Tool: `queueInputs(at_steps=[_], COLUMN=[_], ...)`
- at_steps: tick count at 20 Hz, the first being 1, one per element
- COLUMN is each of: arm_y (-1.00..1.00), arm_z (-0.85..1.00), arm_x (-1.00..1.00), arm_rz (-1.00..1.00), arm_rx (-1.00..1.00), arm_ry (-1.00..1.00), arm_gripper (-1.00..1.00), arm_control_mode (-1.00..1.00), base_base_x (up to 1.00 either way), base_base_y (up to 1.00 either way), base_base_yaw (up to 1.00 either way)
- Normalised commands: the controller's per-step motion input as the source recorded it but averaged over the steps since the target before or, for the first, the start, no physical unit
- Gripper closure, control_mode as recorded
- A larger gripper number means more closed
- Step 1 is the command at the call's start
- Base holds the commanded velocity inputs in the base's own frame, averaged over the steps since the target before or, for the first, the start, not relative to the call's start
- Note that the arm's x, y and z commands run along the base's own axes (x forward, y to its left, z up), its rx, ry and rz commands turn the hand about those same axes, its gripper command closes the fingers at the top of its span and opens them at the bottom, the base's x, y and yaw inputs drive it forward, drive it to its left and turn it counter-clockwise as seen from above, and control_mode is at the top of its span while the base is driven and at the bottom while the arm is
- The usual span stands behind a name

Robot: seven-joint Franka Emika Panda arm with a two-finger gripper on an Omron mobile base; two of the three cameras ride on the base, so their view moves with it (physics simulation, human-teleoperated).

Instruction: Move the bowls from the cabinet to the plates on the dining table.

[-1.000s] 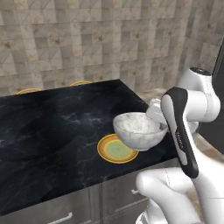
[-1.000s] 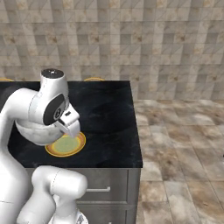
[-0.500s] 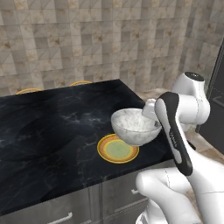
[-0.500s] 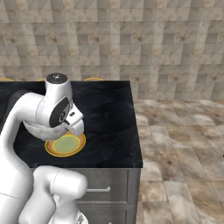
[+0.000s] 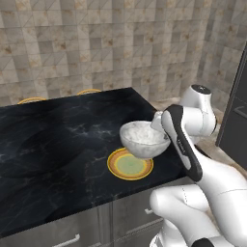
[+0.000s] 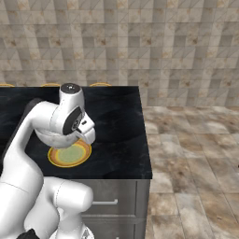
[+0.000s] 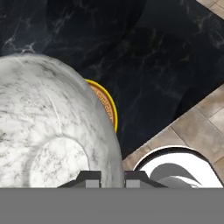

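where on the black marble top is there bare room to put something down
The widest bare patch of the black marble table lies left of the orange-yellow plate, reaching back toward two orange stool tops beyond the far edge. It is crowded at the near right corner, where the tool holds the marbled whitish-grey bowl by its rim above that plate.

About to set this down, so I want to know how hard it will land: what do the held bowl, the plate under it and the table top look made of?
Marbled bowl: looks like polished stone or glazed ceramic, whitish with grey veining. Orange-yellow plate: probably glazed ceramic, with painted rim rings and a greenish centre. Dining table: glossy black marble by its white veins. All look hard.
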Motion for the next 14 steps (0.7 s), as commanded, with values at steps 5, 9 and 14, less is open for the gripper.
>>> queueInputs(at_steps=[5,9,14], arm_y=[0.0,0.02,0.03], arm_z=[-0.33,-0.26,-0.29], arm_x=[0.15,0.08,0.1], arm_rz=[0.0,0.0,0.0], arm_rx=[0.0,0.0,0.0], arm_ry=[0.0,0.0,0.0], arm_gripper=[1.0,1.0,1.0], arm_control_mode=[-1.0,-1.0,-1.0], base_base_x=[0.0,0.0,0.0], base_base_y=[0.0,0.0,0.0], base_base_yaw=[0.0,0.0,0.0])
